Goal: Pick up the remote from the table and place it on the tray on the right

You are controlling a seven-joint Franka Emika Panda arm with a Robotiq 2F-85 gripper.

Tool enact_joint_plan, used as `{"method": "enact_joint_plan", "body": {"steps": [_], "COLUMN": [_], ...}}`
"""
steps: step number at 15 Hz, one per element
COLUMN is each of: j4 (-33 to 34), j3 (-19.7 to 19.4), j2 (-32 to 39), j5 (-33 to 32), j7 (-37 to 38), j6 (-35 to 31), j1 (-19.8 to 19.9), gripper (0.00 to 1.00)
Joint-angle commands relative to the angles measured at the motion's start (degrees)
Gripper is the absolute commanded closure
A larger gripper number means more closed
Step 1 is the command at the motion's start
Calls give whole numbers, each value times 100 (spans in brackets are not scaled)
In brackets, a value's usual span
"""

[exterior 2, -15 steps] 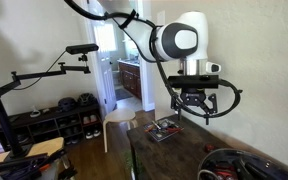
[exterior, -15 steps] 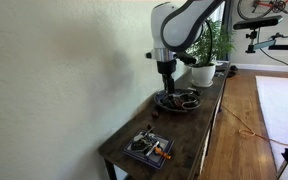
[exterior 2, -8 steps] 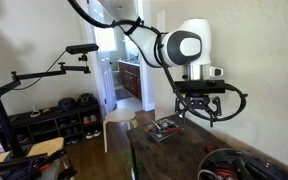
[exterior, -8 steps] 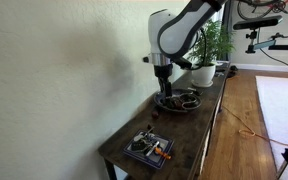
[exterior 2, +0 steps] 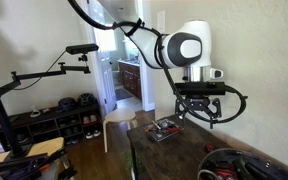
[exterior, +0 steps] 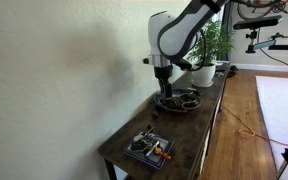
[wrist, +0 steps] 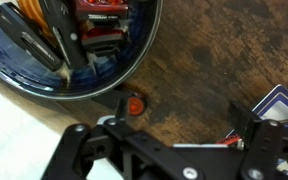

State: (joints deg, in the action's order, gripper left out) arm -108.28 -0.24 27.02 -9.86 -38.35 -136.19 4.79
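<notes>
Clutter fills the round blue bowl: a long black piece, orange and red bits, dark blocks. Just beside the bowl a small red knob lies on the bare brown worktop. The claw hangs wide and empty above the worktop near the bowl's rim. Which item is the remote I cannot tell. In an exterior view a rectangular tray of small things, one orange, sits well apart from the claw.
</notes>
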Motion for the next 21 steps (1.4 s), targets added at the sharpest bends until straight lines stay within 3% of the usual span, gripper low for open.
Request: {"method": "enact_joint_plan", "body": {"steps": [1, 13, 21], "j4": [228, 705, 705], "j3": [58, 194, 617], "j2": [290, 1007, 1261], "j5": [-127, -241, 15], "j7": [-243, -1558, -2973], "j6": [-156, -838, -1323], "j1": [156, 450, 874], "gripper": [0, 0, 0]}}
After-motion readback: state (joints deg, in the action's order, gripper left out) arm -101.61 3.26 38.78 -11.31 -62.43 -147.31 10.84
